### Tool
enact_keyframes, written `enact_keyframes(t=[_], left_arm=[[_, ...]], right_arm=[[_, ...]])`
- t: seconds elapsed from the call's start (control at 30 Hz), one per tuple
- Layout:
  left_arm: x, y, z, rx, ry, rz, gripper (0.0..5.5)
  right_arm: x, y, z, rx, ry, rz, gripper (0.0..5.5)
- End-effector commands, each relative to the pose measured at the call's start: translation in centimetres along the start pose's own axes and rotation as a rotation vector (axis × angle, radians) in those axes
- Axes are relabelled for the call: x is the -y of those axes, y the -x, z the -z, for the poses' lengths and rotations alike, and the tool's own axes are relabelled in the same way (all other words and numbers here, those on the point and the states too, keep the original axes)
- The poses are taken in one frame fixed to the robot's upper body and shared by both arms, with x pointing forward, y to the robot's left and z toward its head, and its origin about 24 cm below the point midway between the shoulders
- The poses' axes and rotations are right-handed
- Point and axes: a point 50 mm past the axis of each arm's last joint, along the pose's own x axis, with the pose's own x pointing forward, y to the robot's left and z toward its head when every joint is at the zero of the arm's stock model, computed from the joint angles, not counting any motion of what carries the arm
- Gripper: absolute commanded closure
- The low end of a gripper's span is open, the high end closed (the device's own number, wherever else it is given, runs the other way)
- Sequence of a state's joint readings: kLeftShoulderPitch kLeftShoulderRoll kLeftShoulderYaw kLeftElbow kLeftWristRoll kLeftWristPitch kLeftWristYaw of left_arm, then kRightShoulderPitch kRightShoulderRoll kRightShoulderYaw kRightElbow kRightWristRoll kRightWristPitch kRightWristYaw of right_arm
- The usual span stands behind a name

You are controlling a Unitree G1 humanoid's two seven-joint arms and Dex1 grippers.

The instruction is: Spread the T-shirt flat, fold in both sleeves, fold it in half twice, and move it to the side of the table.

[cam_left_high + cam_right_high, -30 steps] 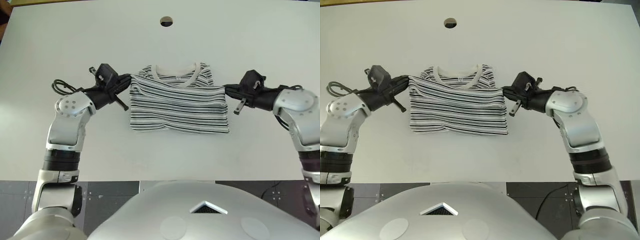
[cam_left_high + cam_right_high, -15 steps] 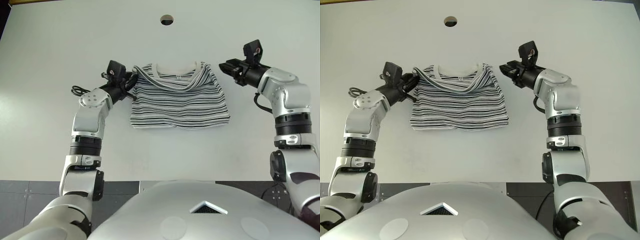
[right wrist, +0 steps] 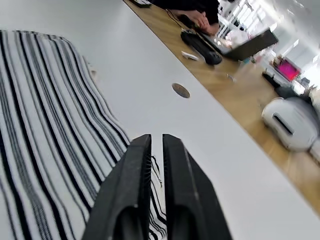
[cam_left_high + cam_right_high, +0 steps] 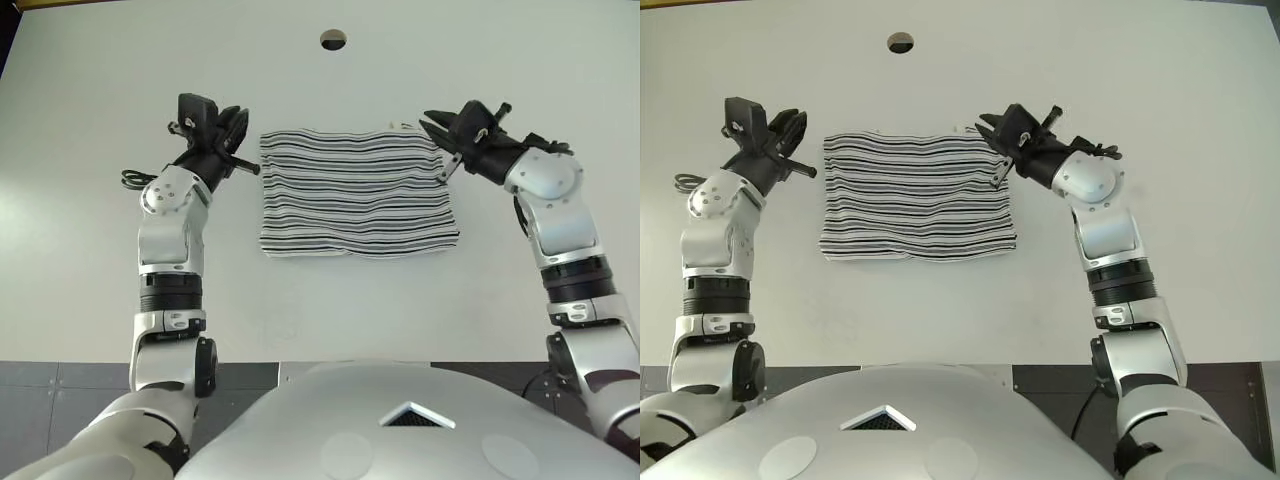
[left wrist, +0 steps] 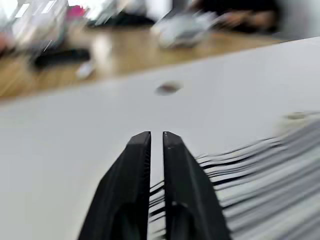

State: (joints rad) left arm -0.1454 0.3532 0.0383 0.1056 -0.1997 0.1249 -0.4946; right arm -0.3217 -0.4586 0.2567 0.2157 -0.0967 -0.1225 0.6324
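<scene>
Left hand (image 5: 156, 136) and right hand (image 3: 156, 137) nearly closed, empty, flanking T-shirt (image 4: 355, 195) mid-frame; apparently halved once; next: regrasp, fold across.

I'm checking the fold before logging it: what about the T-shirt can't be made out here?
- Collar and sleeves: eye views, hidden under the folded top layer of the T-shirt.
- Its far right corner: eye views, partly covered by the right gripper.
- Its edge: left wrist view, blurred.
</scene>
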Motion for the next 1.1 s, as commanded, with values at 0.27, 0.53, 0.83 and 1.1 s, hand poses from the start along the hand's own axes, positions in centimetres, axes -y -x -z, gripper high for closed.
enact_keyframes(t=[0.27, 0.53, 0.83, 1.1], left_arm=[[10.5, 1.3, 1.4, -0.071, -0.218, 0.385, 5.38], [13.2, 4.7, 6.3, -0.372, -0.271, 0.681, 5.38], [8.8, 6.9, 7.8, -0.601, -0.377, 0.739, 5.38], [4.2, 5.4, 5.1, -0.582, -0.514, 0.756, 5.38]], right_arm=[[-0.8, -4.5, 1.9, -0.133, 0.198, -0.148, 5.40], [-2.8, -4.0, 4.5, -0.258, 0.211, -0.326, 5.40], [-3.5, 1.6, 6.9, -0.404, 0.261, -0.487, 5.40], [-8.6, 8.5, 2.0, -0.301, 0.304, -0.787, 5.40]])
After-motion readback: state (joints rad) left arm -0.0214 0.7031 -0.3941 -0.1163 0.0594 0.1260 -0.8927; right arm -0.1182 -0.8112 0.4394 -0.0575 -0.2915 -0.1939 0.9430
